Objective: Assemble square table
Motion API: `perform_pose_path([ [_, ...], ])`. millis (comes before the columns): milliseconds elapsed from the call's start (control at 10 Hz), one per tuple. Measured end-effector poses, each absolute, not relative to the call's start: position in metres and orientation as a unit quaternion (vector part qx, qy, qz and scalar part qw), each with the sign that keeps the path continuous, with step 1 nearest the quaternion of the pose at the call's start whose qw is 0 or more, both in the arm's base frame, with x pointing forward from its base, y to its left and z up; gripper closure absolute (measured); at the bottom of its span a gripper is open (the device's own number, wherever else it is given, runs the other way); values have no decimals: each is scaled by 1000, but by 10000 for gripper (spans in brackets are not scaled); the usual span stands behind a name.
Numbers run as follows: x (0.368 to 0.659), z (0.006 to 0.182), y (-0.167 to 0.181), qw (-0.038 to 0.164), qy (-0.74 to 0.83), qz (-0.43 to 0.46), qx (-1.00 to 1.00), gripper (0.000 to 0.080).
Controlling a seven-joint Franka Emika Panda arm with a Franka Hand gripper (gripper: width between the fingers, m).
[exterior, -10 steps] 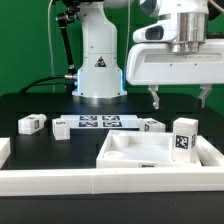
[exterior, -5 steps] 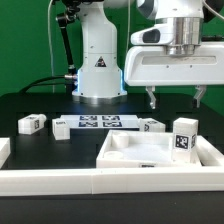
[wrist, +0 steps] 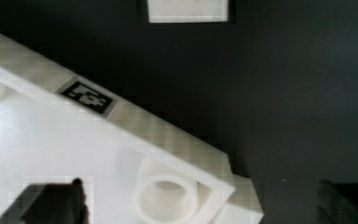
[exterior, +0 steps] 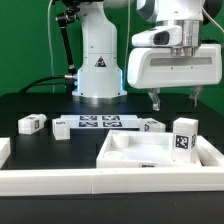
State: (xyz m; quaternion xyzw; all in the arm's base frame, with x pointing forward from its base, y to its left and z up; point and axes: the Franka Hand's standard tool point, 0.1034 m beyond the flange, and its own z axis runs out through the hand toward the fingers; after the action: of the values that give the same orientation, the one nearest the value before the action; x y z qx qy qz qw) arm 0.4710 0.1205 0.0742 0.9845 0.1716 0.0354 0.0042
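- Right now the gripper (exterior: 176, 99) hangs in the air above the far side of the table, toward the exterior view's right. Its jaws are spread wide and there is nothing between them.
- Below it, the tabletop slab (exterior: 138, 152) lies flat on the black table (exterior: 30, 148) with its raised rim up. It sits nearer the camera than the gripper and reaches off toward the exterior view's left.
- One upright leg (exterior: 183, 138) stands at the slab's corner on the exterior view's right, nearer the camera than the gripper.
- A lying leg (exterior: 152, 125) rests just beyond the slab's far edge. Two more legs (exterior: 31, 124) (exterior: 61, 128) lie well apart from it, past the marker board (exterior: 98, 122), on the exterior view's left.
- From the wrist view, a corner recess (wrist: 163, 190) of the slab, with a round socket in it, shows between the two dark fingers (wrist: 51, 205). So I'd say the gripper is over that corner, not over the slab's middle.
- The slab is square, so it has no long axis to speak of. What matters, I think, is that its tagged edge (wrist: 91, 96) runs at a slant to the line between the fingers. Gripping that rim would probably call for a turn of the wrist and a straight drop.
- Only this one arm is here, so there's no question of which hand is nearer.
- A long white rail wall (exterior: 110, 182) fences the front of the table.
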Motion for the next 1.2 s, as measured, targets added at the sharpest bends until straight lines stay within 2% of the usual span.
perform_pose_path([
  [400, 471, 74, 120, 4, 171, 35, 985, 150],
  [800, 462, 59, 106, 15, 219, 49, 974, 150],
  [1200, 460, 57, 103, 15, 211, 37, 977, 150],
])
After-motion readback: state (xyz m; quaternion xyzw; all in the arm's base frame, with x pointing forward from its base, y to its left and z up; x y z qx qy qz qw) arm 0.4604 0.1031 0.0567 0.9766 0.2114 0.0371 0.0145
